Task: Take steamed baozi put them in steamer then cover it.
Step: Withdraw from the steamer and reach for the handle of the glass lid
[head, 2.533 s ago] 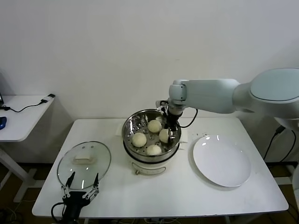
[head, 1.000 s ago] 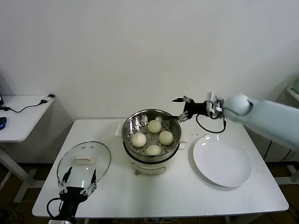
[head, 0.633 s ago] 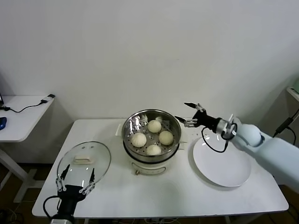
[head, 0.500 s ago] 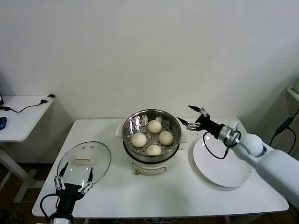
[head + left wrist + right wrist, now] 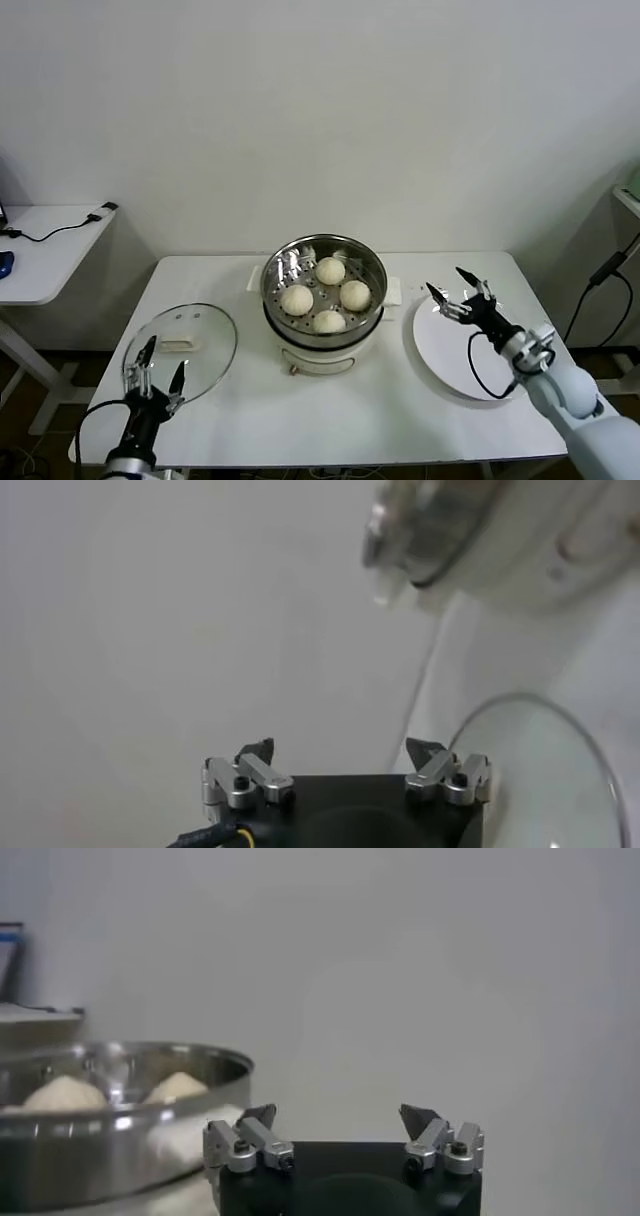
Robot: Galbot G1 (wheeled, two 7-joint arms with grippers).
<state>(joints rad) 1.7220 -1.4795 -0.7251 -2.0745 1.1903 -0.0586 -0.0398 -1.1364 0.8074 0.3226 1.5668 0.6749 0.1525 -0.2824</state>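
I saw a plain white wall behind the white table; a smaller side desk stood off its left edge.

White table carries three things: the cover lying flat near its left front edge, the white pot base with the steamer on top at the middle, and a white plate flat on the right. Cover and plate each sit apart from the pot base, one on either side.
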